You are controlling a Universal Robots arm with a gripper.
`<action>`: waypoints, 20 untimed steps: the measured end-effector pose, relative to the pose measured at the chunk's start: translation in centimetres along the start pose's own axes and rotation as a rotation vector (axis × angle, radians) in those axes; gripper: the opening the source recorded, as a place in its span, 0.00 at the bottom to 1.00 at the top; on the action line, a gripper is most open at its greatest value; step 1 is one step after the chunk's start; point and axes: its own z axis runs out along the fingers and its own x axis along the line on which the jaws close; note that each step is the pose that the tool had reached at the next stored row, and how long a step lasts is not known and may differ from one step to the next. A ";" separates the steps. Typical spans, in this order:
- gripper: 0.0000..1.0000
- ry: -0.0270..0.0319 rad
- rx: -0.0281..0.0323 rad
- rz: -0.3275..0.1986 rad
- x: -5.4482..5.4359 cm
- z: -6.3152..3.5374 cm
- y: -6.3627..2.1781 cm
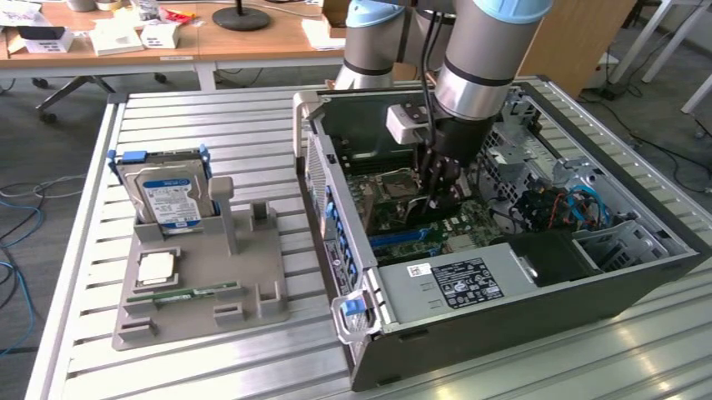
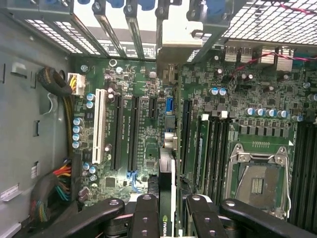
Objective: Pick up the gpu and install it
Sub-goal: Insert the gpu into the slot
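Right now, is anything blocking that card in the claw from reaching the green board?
Nothing visible does. The gripper holds the gpu edge-on over the motherboard; the cable bundles lie off to the side by the case wall. What lies directly beneath the card is hidden.

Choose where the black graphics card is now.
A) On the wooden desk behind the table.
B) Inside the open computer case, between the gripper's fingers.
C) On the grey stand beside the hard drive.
B: the graphics card stands edge-on between the fingers of the gripper, over the green board inside the computer case.
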 end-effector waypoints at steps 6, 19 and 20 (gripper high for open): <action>0.26 0.0001 0.0000 0.000 0.0 0.13 0.07; 0.26 0.0013 0.0000 0.000 0.0 0.26 0.47; 0.26 0.0015 0.0000 0.000 0.0 0.28 0.47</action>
